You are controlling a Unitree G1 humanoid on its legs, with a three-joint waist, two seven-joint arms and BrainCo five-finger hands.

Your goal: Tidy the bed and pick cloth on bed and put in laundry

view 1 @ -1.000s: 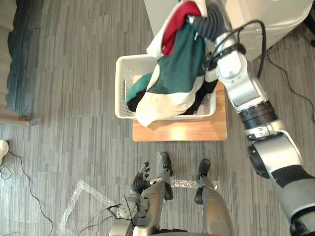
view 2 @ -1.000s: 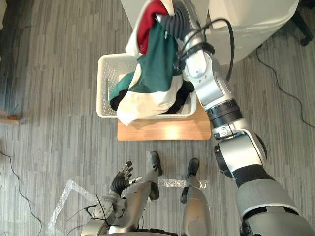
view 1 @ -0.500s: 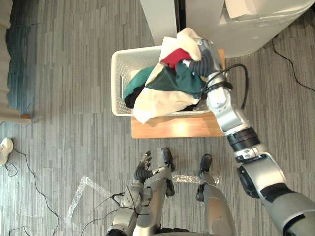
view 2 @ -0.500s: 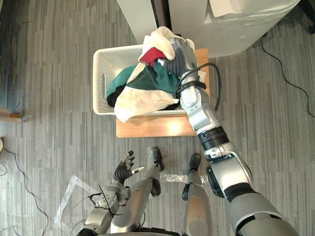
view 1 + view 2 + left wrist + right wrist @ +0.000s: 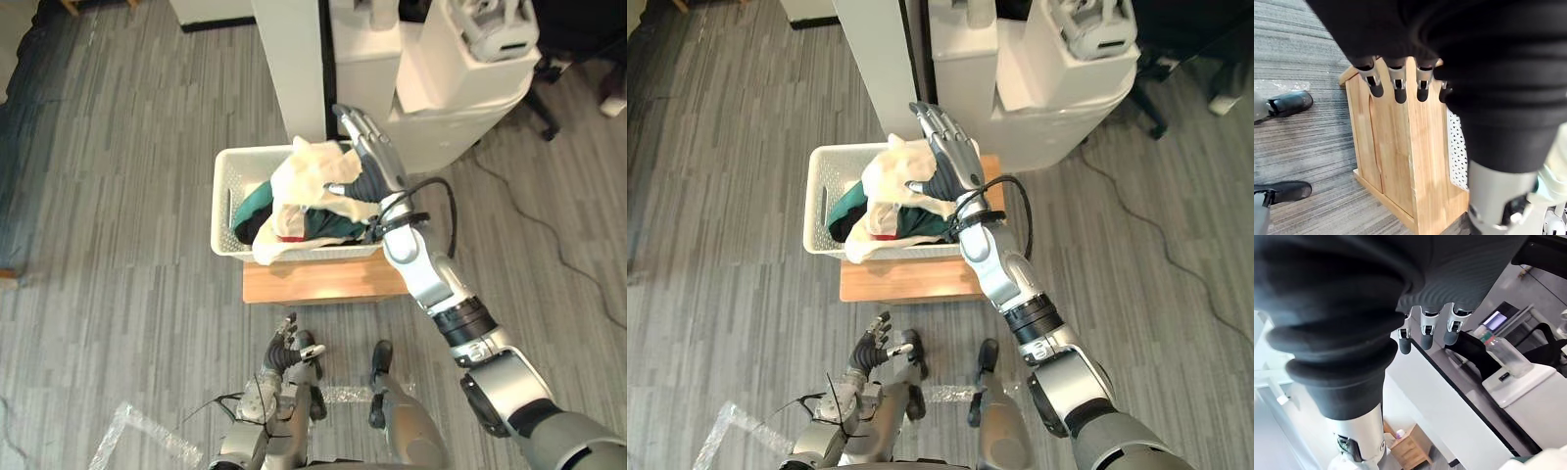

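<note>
Cream, green and red cloth (image 5: 312, 191) is now lying heaped in the white laundry basket (image 5: 223, 208), with one cream fold spilling over the near rim. A second ago the right robot hand (image 5: 375, 162) was gripping that bundle just over the basket. Now it is hovering just over the pile with fingers straight and spread, holding nothing. The release looks finished, so this garment is counting as delivered. The left robot hand (image 5: 283, 346) is hanging low, fingers relaxed and empty. What remains is probably tucking in the overhanging fold or returning to the bed.
</note>
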